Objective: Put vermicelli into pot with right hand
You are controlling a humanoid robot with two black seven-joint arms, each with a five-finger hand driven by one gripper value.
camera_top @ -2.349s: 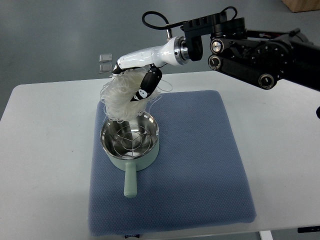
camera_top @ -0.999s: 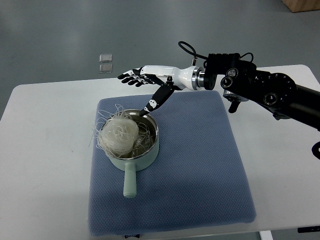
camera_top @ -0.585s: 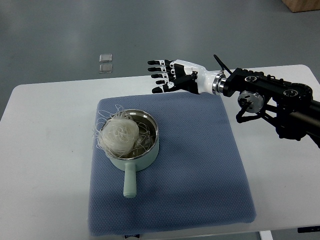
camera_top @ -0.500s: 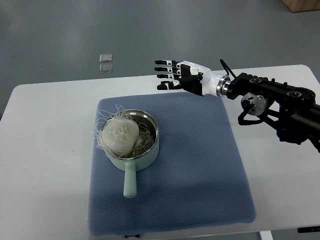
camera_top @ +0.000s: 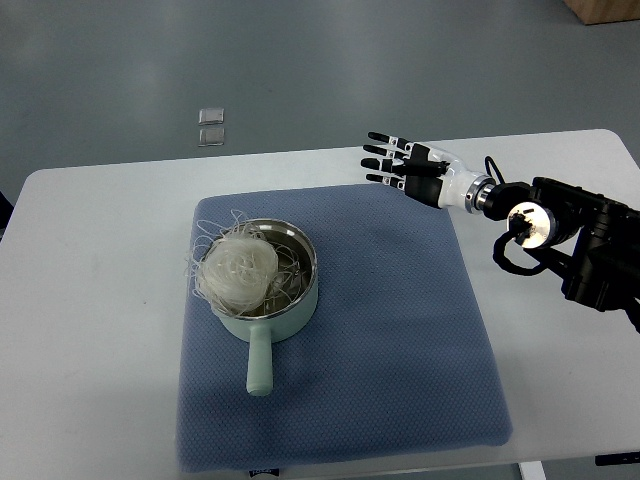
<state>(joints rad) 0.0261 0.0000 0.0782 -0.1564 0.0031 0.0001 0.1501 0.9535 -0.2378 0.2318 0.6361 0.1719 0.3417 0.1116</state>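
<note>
The vermicelli [camera_top: 238, 268] sits as a loose round nest with no clear long axis, piled in the left half of the pot [camera_top: 262, 283], stray strands spilling over the left rim onto the blue mat [camera_top: 400, 340]. The pot's pale green handle [camera_top: 260, 362] points straight toward the near edge of the table [camera_top: 90, 300]. Over at the mat's far right corner, the right hand [camera_top: 408, 170] hovers with fingers [camera_top: 383, 150] spread wide and flat, holding nothing, touching nothing, well apart from the pot. Its arm comes in from the right edge.
</note>
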